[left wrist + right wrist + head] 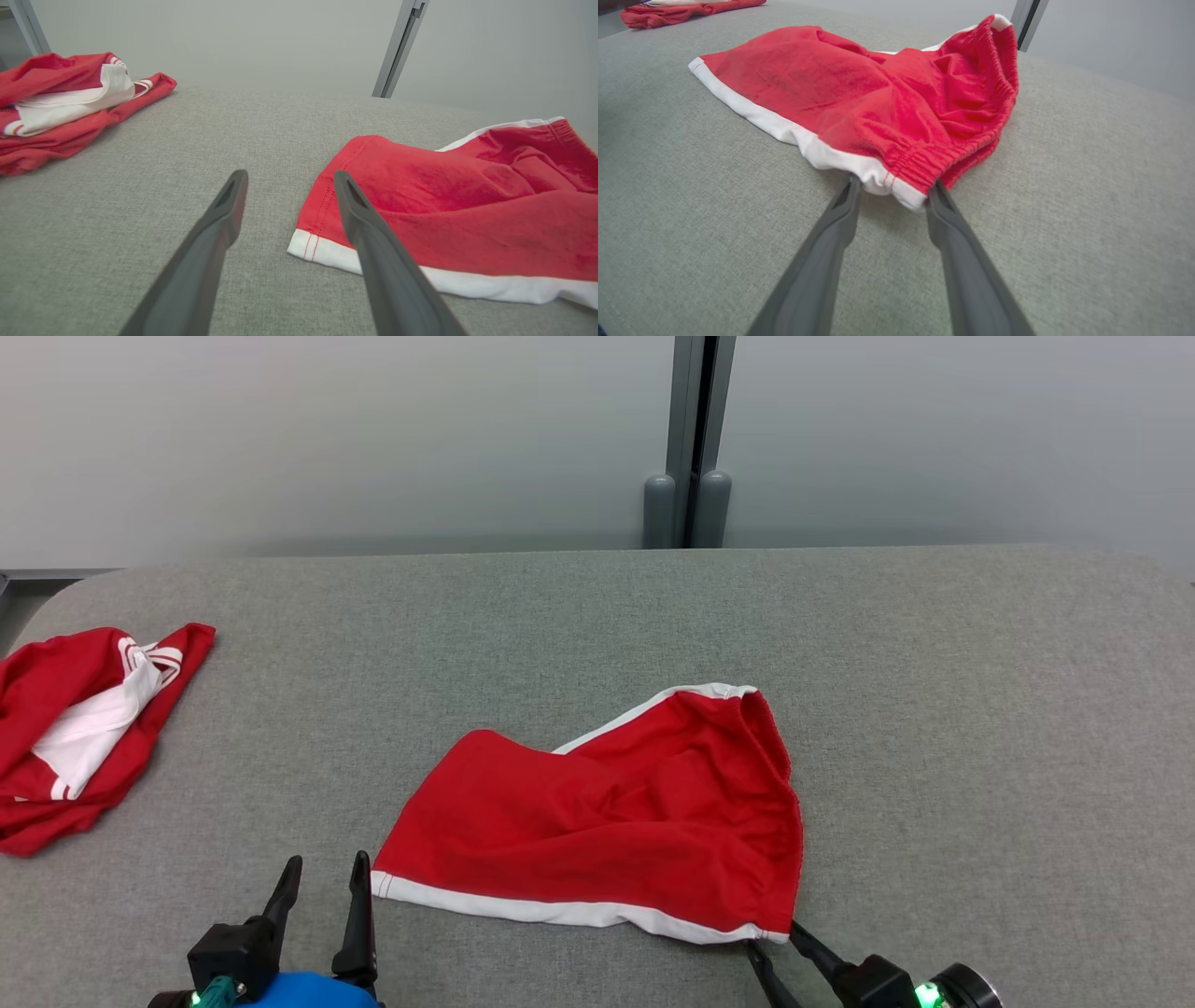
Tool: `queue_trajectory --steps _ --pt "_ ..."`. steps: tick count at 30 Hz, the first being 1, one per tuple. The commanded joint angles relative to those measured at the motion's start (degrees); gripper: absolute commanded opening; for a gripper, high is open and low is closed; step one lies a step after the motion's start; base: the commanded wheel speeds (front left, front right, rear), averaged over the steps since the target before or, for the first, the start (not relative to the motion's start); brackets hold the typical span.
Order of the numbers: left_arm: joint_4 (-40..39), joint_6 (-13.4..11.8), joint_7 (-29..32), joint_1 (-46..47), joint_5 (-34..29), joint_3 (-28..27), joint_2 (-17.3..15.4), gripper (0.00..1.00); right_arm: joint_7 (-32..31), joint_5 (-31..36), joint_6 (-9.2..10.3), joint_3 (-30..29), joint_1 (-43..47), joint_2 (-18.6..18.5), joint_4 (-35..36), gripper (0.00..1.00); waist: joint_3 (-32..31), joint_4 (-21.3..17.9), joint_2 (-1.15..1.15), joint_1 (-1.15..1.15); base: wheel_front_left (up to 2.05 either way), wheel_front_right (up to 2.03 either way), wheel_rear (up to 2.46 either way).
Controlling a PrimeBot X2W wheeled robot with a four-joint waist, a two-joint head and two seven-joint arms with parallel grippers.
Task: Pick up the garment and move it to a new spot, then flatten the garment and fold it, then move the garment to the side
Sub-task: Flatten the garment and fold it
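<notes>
right gripper (895, 183) is down at the near right corner of the red garment (616, 812), where the gathered waistband meets the white hem band. its two dark fingers stand apart with that corner sitting between the tips. the tips are tucked right at the cloth edge, but i wouldn't call it a pinch, the jaws aren't closed on anything. left gripper (328, 861) is spread wide with nothing between its fingers, just beside the garment's near left corner, one finger right next to the white band.

the garment itself lies roughly mid-table on the grey fabric table top (934, 709). it's mostly flat on the left and bunched and wrinkled toward the waistband on the right. white trim runs along the near edge and another strip shows along the far edge. red stitching is visible on the white band at the left corner.

well off to the left there's a crumpled red and white pile of clothing (75, 728). a grey post (691, 439) stands against the pale wall behind the table.
</notes>
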State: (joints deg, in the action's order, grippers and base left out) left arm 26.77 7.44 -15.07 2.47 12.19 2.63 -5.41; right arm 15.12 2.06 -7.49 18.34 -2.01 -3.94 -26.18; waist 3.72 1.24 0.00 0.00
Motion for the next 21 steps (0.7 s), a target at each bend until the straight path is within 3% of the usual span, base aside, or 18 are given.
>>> queue_trajectory --steps 1,3,6,9,11,13,14,15,17,21 --pt "-0.05 0.08 -0.15 -0.32 0.21 0.04 -0.33 1.00 0.05 0.79 -0.01 0.06 -1.03 -0.27 -0.17 0.43 -0.03 0.01 0.00 0.00 0.00 0.00 0.00" --pt "-0.17 0.08 -0.15 -0.38 0.19 0.01 -0.32 1.00 0.04 1.47 -0.01 -0.40 -1.39 -0.31 -0.43 0.24 0.03 0.00 0.00 0.00 0.00 0.00 0.00" --pt "-0.32 0.08 -0.15 -0.26 0.24 0.17 -0.35 1.00 0.05 1.99 -0.01 -0.92 -1.60 -0.09 -0.68 0.04 0.17 0.04 0.00 0.00 0.00 0.00 0.00" --pt "-0.32 0.08 -0.15 -0.10 0.38 0.35 -0.42 1.00 0.04 2.46 -0.01 -1.11 -1.88 0.13 -0.88 0.05 0.26 0.06 0.00 0.00 0.00 0.00 0.00" --pt "-0.20 0.08 -0.15 -0.10 0.33 0.43 -0.47 1.00 0.05 2.73 -0.01 -1.19 -2.02 0.22 -1.01 0.16 0.22 0.01 0.00 0.00 0.00 0.00 0.00" --pt "-0.12 0.08 -0.15 -0.19 0.25 0.47 -0.48 1.00 0.05 2.90 -0.01 -1.36 -2.05 0.28 -1.12 0.42 0.18 -0.07 0.00 0.00 0.00 0.00 0.00" --pt "-0.10 0.08 -0.15 -0.24 0.25 0.46 -0.49 1.00 0.05 2.88 -0.01 -1.42 -2.04 0.29 -1.17 0.43 0.15 -0.12 0.00 0.00 0.00 0.00 0.00" --pt "-0.09 0.08 -0.15 -0.30 0.25 0.47 -0.48 1.00 0.05 2.95 -0.01 -1.46 -2.02 0.31 -1.24 0.38 0.12 -0.16 0.00 0.00 0.00 0.00 0.00" --pt "-0.09 0.08 -0.15 -0.39 0.25 0.49 -0.46 1.00 0.05 3.11 -0.01 -1.58 -2.03 0.33 -1.37 0.00 0.11 -0.25 0.00 0.00 0.00 0.00 0.00" --pt "-0.08 0.09 -0.15 -0.37 0.34 0.75 -0.51 1.00 0.05 3.48 -0.01 -1.98 -1.97 0.36 -1.50 0.00 0.09 -0.45 0.00 0.00 0.00 0.00 0.00"
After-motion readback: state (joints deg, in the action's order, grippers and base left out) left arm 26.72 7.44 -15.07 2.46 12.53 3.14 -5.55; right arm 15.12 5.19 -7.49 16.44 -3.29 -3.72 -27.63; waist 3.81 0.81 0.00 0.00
